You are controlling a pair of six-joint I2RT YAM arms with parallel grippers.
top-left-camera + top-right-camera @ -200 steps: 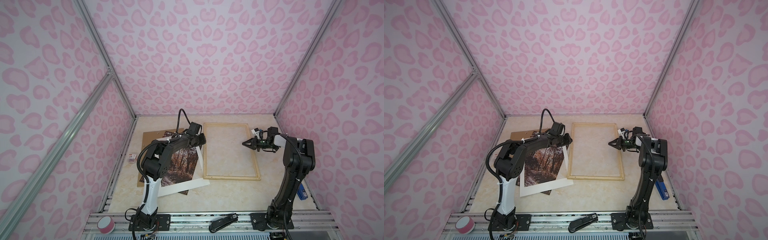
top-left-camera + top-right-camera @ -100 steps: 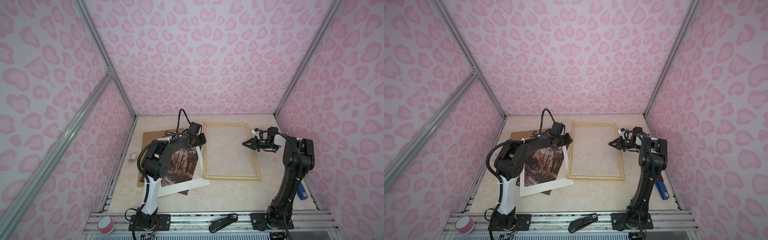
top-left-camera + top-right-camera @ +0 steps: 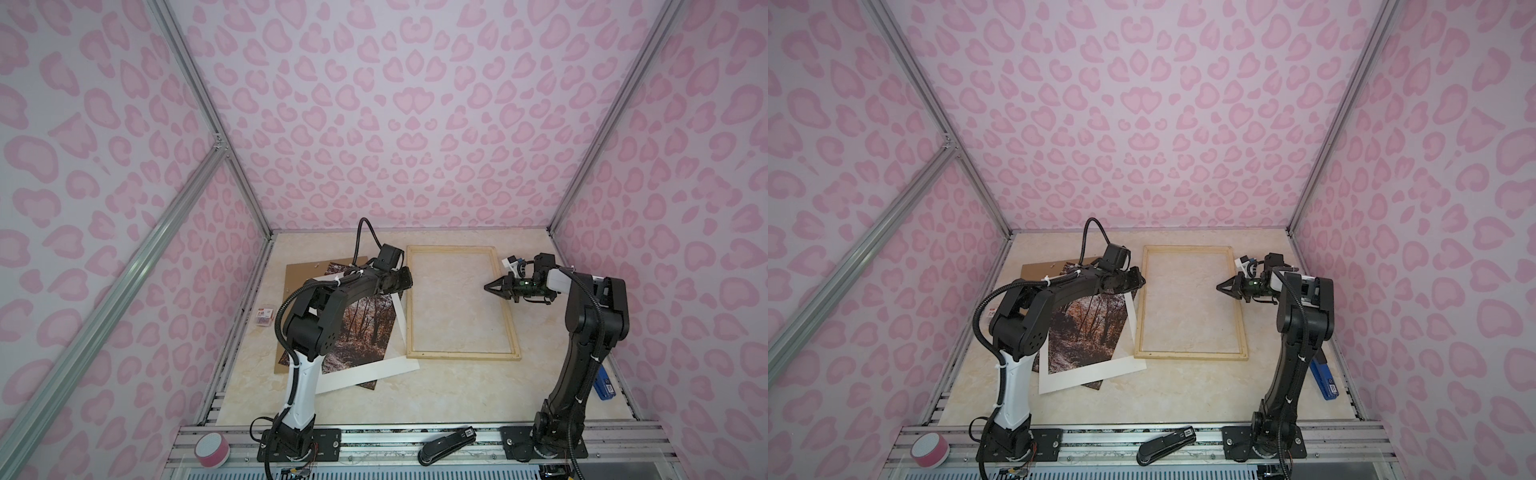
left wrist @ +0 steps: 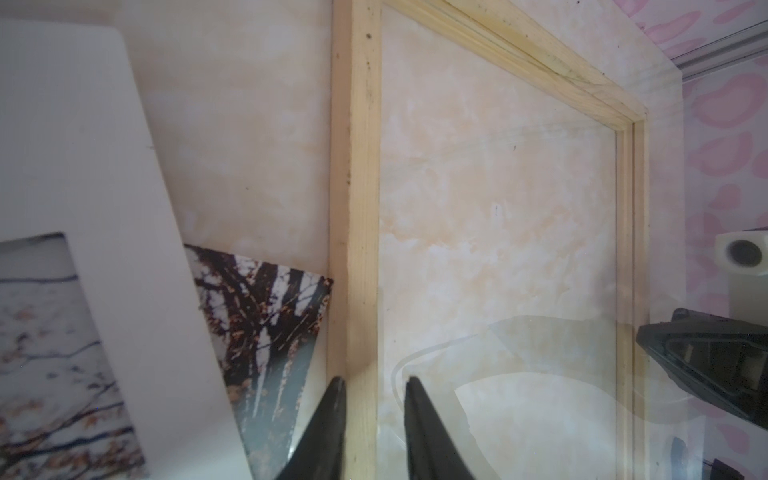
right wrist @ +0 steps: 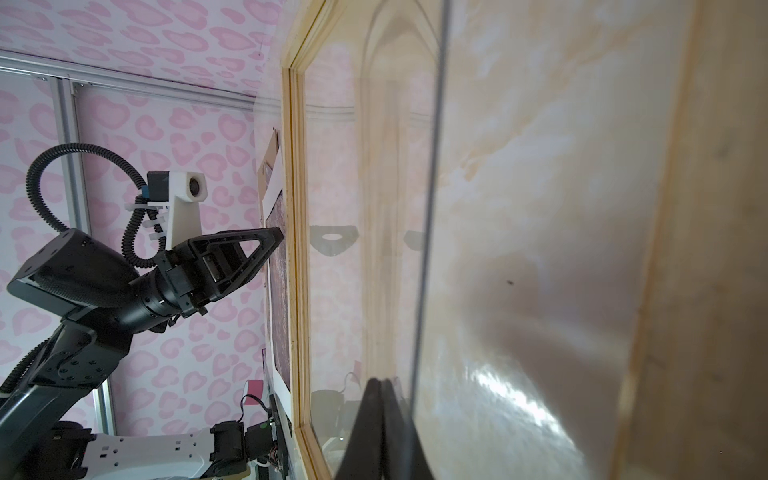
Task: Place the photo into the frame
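While my left end effector (image 4: pixel 374 380) gaped narrowly astride the frame (image 4: pixel 357 187), the photo (image 4: pixel 266 328) beside it looked light, floppy, best pinched at its corner.

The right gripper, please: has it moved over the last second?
No. In both top views the right gripper keeps its place just inside the right edge of the frame.

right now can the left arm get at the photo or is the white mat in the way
Probably yes. The left fingers straddle the frame's rail, and a bare corner of the photo pokes out from under the white mat right beside them.
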